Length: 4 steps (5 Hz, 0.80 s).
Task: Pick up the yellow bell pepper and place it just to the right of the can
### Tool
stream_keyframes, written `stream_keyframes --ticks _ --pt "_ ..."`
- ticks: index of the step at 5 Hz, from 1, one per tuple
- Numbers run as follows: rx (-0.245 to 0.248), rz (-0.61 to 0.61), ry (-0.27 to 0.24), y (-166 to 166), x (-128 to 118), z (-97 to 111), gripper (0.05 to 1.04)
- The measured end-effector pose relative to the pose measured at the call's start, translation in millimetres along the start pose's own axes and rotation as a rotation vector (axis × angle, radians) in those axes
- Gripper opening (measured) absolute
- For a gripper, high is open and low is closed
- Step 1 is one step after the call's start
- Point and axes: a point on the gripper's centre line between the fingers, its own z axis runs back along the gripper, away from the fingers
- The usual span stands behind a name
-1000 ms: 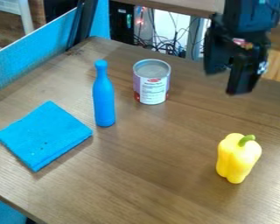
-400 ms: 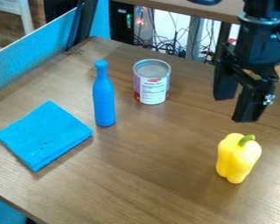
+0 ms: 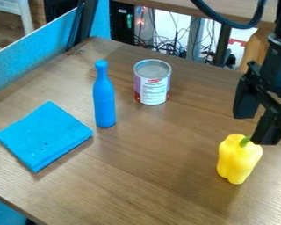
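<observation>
My gripper (image 3: 257, 126) hangs at the right, jaws apart, one fingertip overlapping the glossy, lobed yellow pepper's (image 3: 236, 161) green stem in view.

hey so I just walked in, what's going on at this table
A black robot arm has its open end effector at the yellow bell pepper, with nothing between the fingers. One fingertip overlaps the pepper's green stem in the view; whether they touch, I can't tell. The pepper stands upright on the wooden table. Away from the arm, a blue bottle and a labeled can stand upright, and a folded blue cloth lies flat.
</observation>
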Motion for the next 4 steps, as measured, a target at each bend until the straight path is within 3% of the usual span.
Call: stream_keyframes --ticks 2,4 --pt "0.011 -0.02 0.053 -1.5 -0.9 -10.1 1.001" --pt "0.012 -0.028 0.063 -3.5 -2.0 -22.1 0.947"
